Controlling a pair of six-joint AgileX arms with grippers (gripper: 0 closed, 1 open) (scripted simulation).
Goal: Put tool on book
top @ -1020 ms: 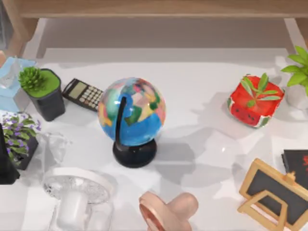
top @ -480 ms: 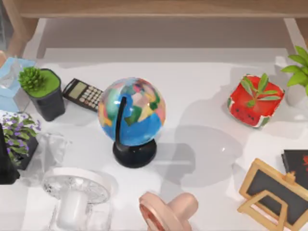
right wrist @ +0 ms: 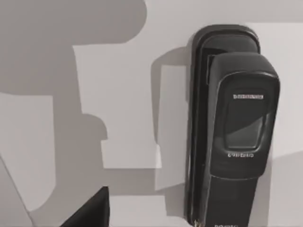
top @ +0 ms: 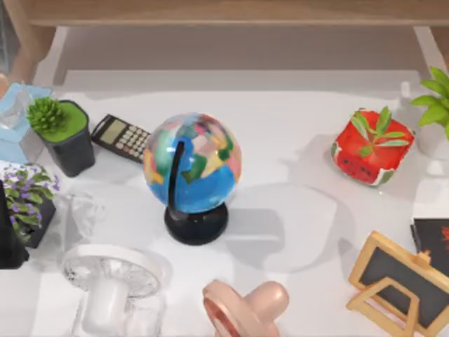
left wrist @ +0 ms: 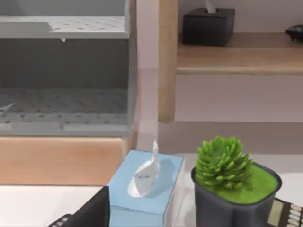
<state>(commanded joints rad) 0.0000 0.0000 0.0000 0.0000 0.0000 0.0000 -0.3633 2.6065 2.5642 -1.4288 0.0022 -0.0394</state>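
The tool [right wrist: 232, 127] is a long black device with a small label. It lies flat on the white table in the right wrist view, below and a little to one side of that camera. A dark part of my right gripper [right wrist: 90, 210] shows at that picture's edge, apart from the tool. The book [top: 433, 237], black with red print, lies at the table's right edge behind the wooden-framed chalkboard easel [top: 400, 284]. A dark part of my left gripper [left wrist: 87, 215] sits near the blue tissue box [left wrist: 144, 184] at the back left.
A globe [top: 193, 165] on a black stand occupies the middle. A calculator [top: 121, 137], potted succulent [top: 59, 130] and purple flowers [top: 27, 196] crowd the left. A white fan [top: 112, 281] and pink fan [top: 242, 309] stand in front. A red plant pot [top: 370, 147] is at right.
The soft shadow on the table right of the globe has shifted and spread. None of the objects has moved.
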